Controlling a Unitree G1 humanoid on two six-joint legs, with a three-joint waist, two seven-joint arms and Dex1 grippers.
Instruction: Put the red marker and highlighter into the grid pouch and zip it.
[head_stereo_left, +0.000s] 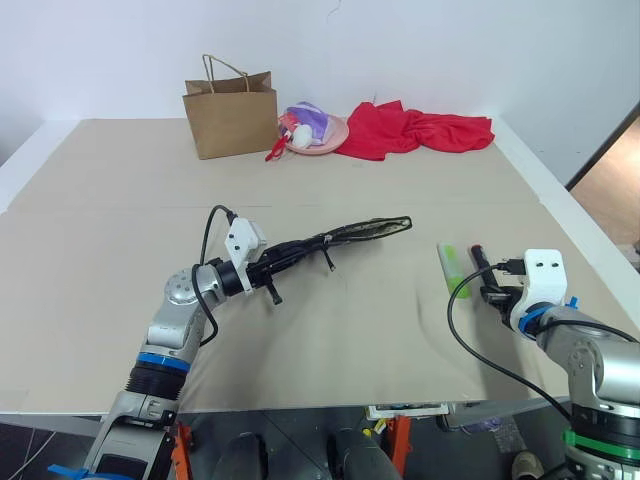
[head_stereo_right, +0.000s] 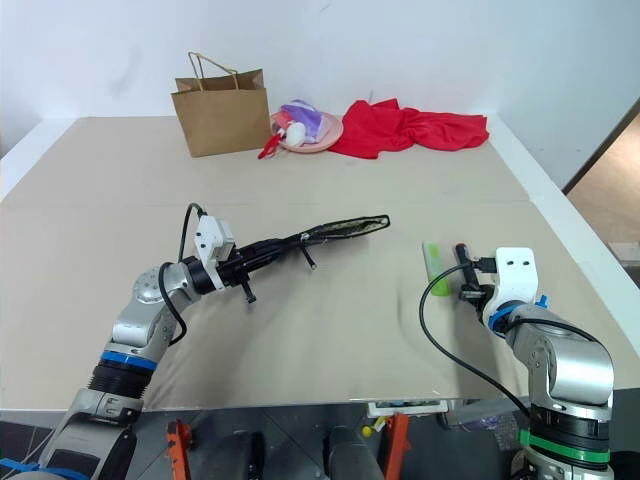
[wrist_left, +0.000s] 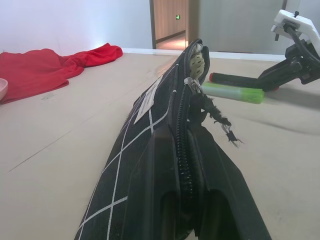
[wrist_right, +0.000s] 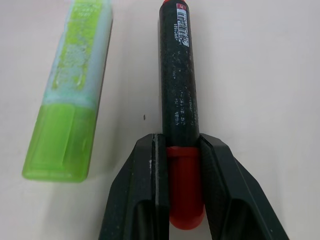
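Across the wide beige bench (head_stereo_left: 330, 330), the flat black fabric grid pouch (head_stereo_left: 340, 236) with white lines is held off the surface, its zipper open at the far end, clamped in the closed left pincer (head_stereo_left: 272, 262). Well apart to the right, the chunky lime-green highlighter (wrist_right: 75, 95) lies just beside the short black-and-red marker (wrist_right: 178, 95). The right pincer (wrist_right: 182, 150) has its 2 fingers against the marker's smooth red end. That round barrel could roll or squirt out if the grip sits off-centre, and might nudge the highlighter.
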